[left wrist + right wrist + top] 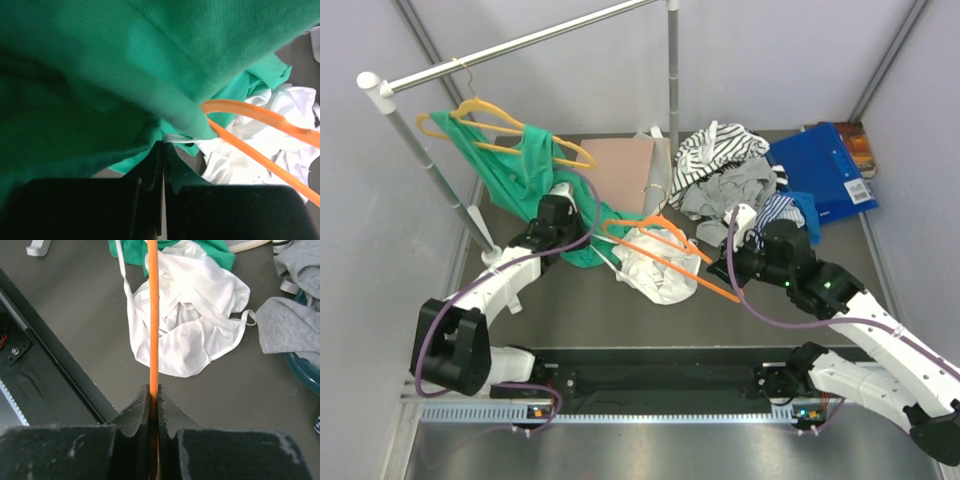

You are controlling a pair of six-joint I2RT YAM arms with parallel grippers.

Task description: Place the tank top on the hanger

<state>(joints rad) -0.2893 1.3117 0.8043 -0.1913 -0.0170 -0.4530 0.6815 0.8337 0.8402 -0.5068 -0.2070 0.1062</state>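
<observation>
1. The thin white tank top [190,340] of soft, slightly sheer fabric lies crumpled at mid-table on the dark table [570,310], between the two arms. Its left edge touches the green garment [515,165].
2. The bright orange triangular plastic hanger [154,315] is held slanted above the white tank top, with no strap threaded over it yet.
3. The right gripper [154,390] has its fingers pressed tight on the hanger's thin bar near its right end.
4. The left gripper [162,147], left of centre and half buried under green cloth, has its fingers closed together. A narrow white strap comes out at their tips, so it appears to pinch a strap of the white tank top. Whether green fabric is caught too, I cannot tell.
5. Handling, as a judgement: the top is light and limp, keeps no shape, and will likely slip on smooth plastic. A strap or the shoulder edge is the best hold, since tension there opens the armhole for the hanger's arm.
6. The hanger is stiff but thin, and held at one end it may twist.
7. Count:
   - Two hangers: the orange one and a paler yellow-orange hanger [485,107] on the metal rail [520,45], carrying the green garment.
   - One white tank top.
   - One green garment.
   - One black-and-white striped shirt [715,148] in the far-right pile.
</observation>
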